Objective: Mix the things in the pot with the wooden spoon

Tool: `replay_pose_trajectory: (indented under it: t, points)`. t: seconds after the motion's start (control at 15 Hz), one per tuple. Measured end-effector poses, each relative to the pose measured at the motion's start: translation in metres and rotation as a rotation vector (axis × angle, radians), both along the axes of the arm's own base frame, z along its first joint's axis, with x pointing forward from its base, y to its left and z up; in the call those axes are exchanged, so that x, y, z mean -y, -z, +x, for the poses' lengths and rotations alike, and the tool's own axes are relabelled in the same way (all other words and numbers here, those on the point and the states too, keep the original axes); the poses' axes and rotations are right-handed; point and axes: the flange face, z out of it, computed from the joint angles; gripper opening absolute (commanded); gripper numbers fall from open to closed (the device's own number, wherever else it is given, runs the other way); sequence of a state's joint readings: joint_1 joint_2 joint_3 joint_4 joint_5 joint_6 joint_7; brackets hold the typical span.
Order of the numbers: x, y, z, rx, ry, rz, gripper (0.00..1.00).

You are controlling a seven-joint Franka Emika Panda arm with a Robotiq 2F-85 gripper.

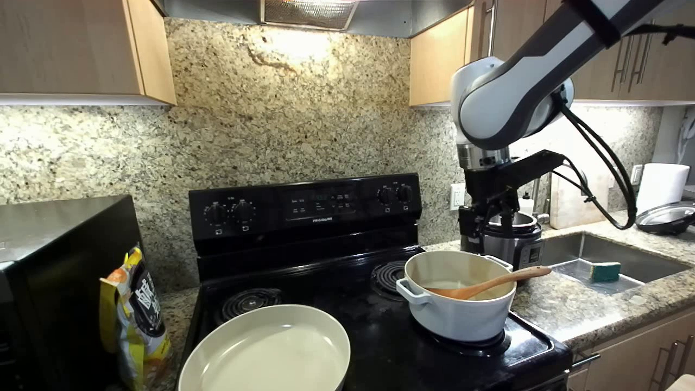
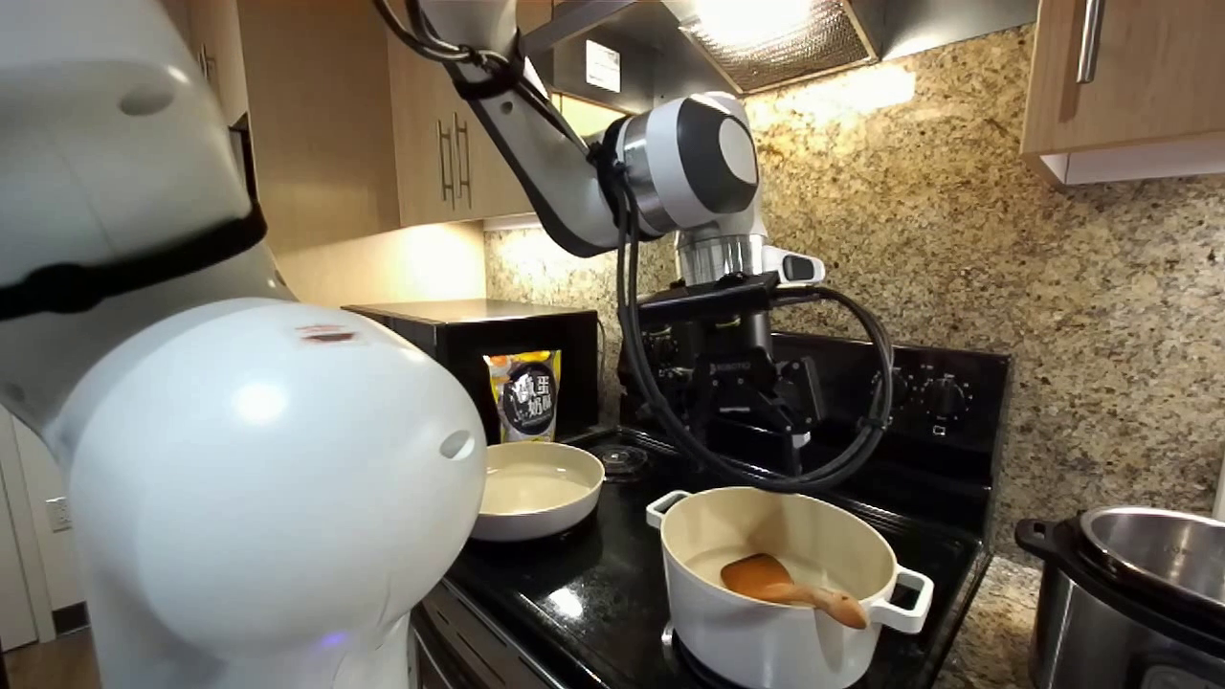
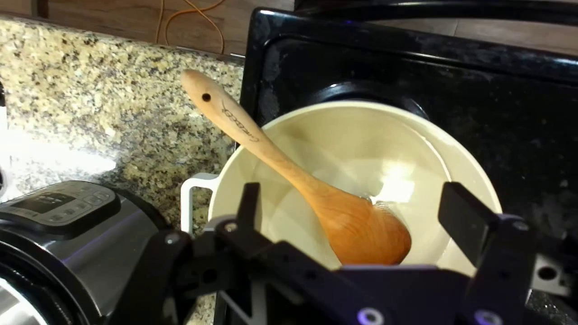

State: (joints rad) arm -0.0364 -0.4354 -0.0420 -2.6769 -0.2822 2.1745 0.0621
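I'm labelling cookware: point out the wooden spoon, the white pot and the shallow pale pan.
Wooden spoon (image 3: 309, 186), wrist view: its neck.
White pot (image 2: 746, 632), in an exterior view: its outer wall.
Shallow pale pan (image 1: 266, 355), in an exterior view: its inside floor.

Shallow pale pan (image 1: 271, 350) on black stove (image 1: 380, 342), bright bag (image 1: 140, 320), steel cooker (image 2: 1091, 617) near sink (image 1: 646, 262).

The spoon (image 3: 356, 225) is showing smooth, grained wood. The pot (image 2: 756, 636) and pan (image 1: 271, 347) are looking smooth and glossy, and the stove (image 1: 374, 326) is throwing light back off a slick surface. The cooker (image 3: 99, 253) and sink (image 1: 635, 258) are gleaming as metal; the bag (image 1: 144, 320) is looking like shiny plastic. The counter (image 3: 135, 99) is looking like polished, speckled stone, the cabinets (image 1: 65, 49) like matt wood. The arm (image 2: 268, 498) is looking smooth and glossy, the gripper (image 3: 350, 201) matt
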Motion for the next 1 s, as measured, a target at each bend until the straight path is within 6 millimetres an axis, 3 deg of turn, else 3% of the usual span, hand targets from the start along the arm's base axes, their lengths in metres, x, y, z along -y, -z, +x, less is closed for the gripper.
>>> replay_pose_trajectory:
  t: [0.33,0.47,0.6,1.0]
  points:
    - [0.001,0.0,-0.02,0.126,0.07,0.016,1.0]
    - [0.005,-0.01,-0.021,0.164,0.087,0.014,1.0]
    - [0.011,-0.023,-0.019,0.198,0.103,0.011,1.0]
    - [0.045,-0.033,-0.023,0.256,0.105,-0.004,1.0]
